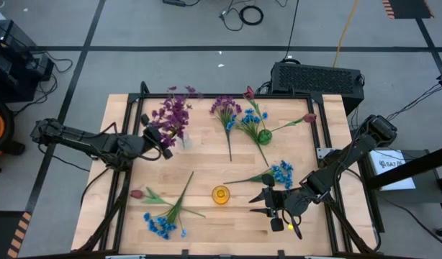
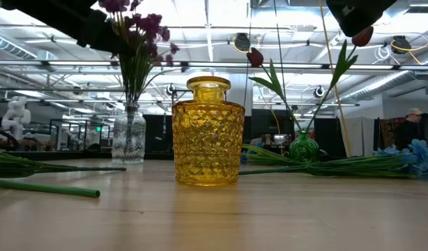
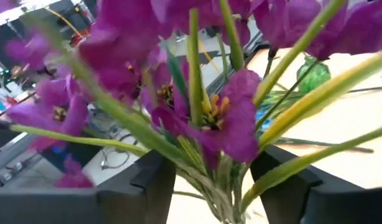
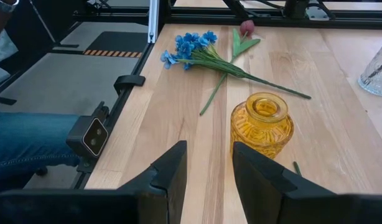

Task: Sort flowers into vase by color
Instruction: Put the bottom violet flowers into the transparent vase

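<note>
A bunch of purple flowers [image 1: 174,115] stands with its stems in a clear glass vase [image 2: 128,136] at the far left. My left gripper [image 3: 213,180] is open well above the vase's top. Its two fingers stand on either side of the purple stems [image 3: 223,186], with a gap showing on both sides. A yellow glass vase [image 1: 220,194] stands empty near the front. My right gripper [image 4: 209,165] is open to the right of the yellow vase [image 4: 261,124], with nothing between its fingers. Two red tulips [image 1: 248,93] stand in a small green vase [image 1: 264,135].
Loose sprigs lie on the wooden table: a purple one [image 1: 226,109] and a blue one [image 1: 248,119] at the back, a blue one [image 1: 281,173] near my right gripper, and a blue one [image 1: 160,225] beside a red tulip [image 1: 137,194] at the front left. A black frame [image 1: 124,129] borders the table.
</note>
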Action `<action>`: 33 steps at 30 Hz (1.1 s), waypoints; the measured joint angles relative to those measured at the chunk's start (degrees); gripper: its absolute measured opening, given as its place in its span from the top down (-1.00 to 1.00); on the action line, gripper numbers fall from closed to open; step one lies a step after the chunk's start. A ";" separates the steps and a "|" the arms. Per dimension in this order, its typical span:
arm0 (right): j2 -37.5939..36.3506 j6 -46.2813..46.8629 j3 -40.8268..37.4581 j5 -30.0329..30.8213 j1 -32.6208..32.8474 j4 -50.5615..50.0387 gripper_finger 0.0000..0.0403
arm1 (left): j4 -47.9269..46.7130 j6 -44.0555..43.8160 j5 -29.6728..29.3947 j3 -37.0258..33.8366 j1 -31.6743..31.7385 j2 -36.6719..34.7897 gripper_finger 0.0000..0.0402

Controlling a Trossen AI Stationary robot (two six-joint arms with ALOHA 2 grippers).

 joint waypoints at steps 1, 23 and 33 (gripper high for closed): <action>0.00 0.01 0.00 0.00 -0.01 0.00 0.40 | -0.32 -0.11 -0.10 0.00 0.00 0.00 -0.06; 0.00 0.03 0.00 -0.04 0.00 -0.02 0.40 | -7.07 -7.47 -0.23 6.44 -10.20 -0.26 -0.48; 0.00 0.25 0.00 -0.07 0.00 -0.02 0.40 | -8.38 -7.89 -4.17 9.86 -15.57 -0.29 -0.48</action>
